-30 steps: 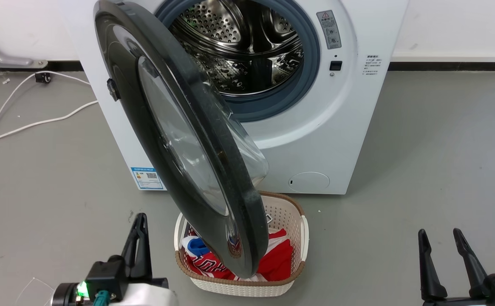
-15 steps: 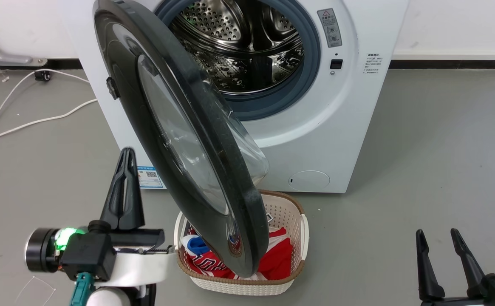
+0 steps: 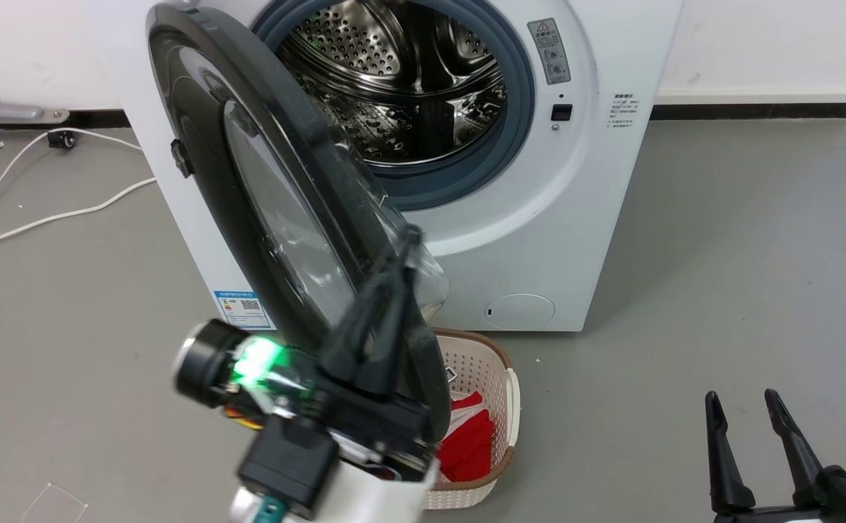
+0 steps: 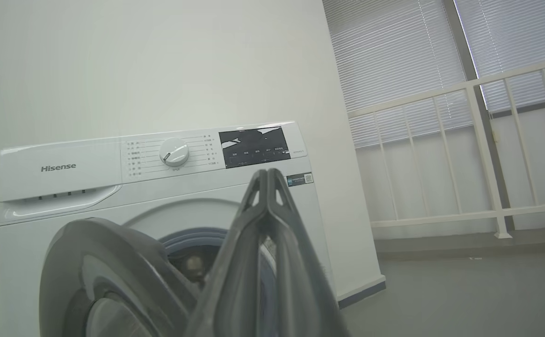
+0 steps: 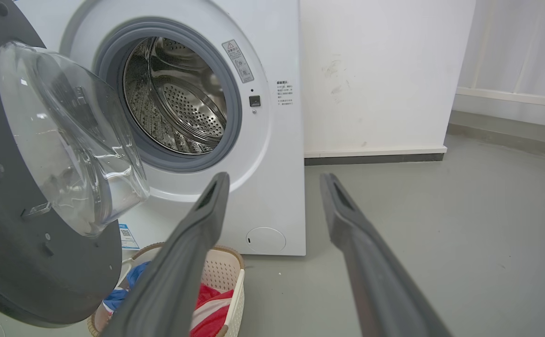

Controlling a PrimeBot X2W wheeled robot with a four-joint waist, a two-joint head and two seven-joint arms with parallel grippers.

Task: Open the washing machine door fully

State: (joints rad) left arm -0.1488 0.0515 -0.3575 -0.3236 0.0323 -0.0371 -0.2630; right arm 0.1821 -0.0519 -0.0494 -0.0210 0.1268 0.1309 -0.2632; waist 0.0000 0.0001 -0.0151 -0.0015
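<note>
Bare test room, I'd say.
I see lone washer (image 3: 524,240) on grey floor (image 3: 742,254), white walls (image 4: 160,61), loose cable (image 3: 67,213), window blinds (image 4: 384,56).

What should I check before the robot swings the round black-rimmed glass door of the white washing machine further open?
1. Round black-rimmed glass washing machine door fully open: not ok, only partly swung out.
2. Left gripper fingers together for pushing: ok, shut.
3. Left gripper touching the door rim: cannot tell.
4. Right gripper away from the door: ok, open, low right.
5. Cream perforated plastic laundry basket clear of the door's lower edge: cannot tell.
</note>
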